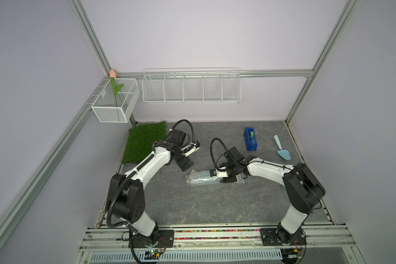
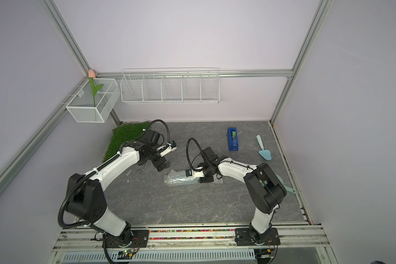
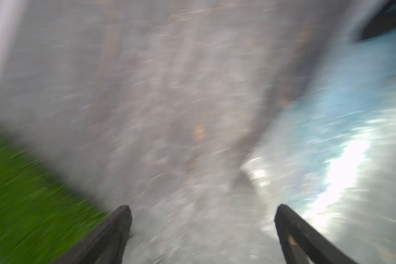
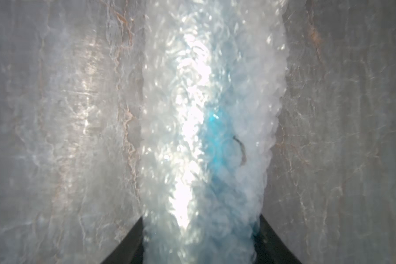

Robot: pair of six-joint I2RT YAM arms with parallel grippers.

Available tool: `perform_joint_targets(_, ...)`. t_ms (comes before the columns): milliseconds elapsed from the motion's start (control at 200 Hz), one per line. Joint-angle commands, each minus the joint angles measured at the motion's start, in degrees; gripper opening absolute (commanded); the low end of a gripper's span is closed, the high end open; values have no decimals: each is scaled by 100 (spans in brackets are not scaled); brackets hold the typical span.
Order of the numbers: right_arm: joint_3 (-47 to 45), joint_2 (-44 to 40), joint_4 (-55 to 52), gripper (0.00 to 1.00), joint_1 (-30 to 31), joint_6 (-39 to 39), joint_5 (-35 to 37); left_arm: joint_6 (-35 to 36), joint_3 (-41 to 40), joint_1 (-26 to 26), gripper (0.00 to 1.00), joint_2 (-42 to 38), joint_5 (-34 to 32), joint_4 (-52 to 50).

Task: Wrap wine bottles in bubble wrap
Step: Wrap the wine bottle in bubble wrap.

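The bubble wrap (image 1: pixel 199 179) (image 2: pixel 177 180) lies rolled into a tube in the middle of the table. The wine bottle (image 4: pixel 217 146) shows only as a blue glow through the film. My right gripper (image 1: pixel 228 179) (image 2: pixel 206 179) (image 4: pixel 201 240) is shut on the right end of the roll, and its dark fingers (image 4: pixel 133 242) press both sides of the wrapped bottle. My left gripper (image 1: pixel 185 165) (image 2: pixel 161 166) (image 3: pixel 202 219) hangs open just beyond the roll's left end, with nothing between its fingers (image 3: pixel 117 228). The blurred left wrist view shows the bubble wrap (image 3: pixel 341 148) off to one side.
A blue tape dispenser (image 1: pixel 250 139) and a light blue trowel (image 1: pixel 281 147) lie at the back right. A green grass mat (image 1: pixel 144 141) (image 3: pixel 21 194) covers the back left corner. A white wire basket (image 1: pixel 191 88) and a mesh box (image 1: pixel 114 100) with a tulip hang on the walls.
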Motion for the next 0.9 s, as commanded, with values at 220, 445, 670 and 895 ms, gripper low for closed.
perform_joint_targets(220,1444,1267,-3452,51,-530,209,-1266,1821,-3040,-1379,100,-2665,-901,4055)
perform_joint_targets(445,2404,1941,-4490,57,-647,75,-1209,2954,-3467,-3028,100,-1853,-1391,4766)
perform_joint_targets(670,2759,2141,-4739,60,-765,24,-1211,3210,-3112,-3358,99,-313,-1157,5721)
perform_joint_targets(895,2834,2236,-4630,61,-773,22,-1229,2984,-2715,-3404,95,805,-1416,6548)
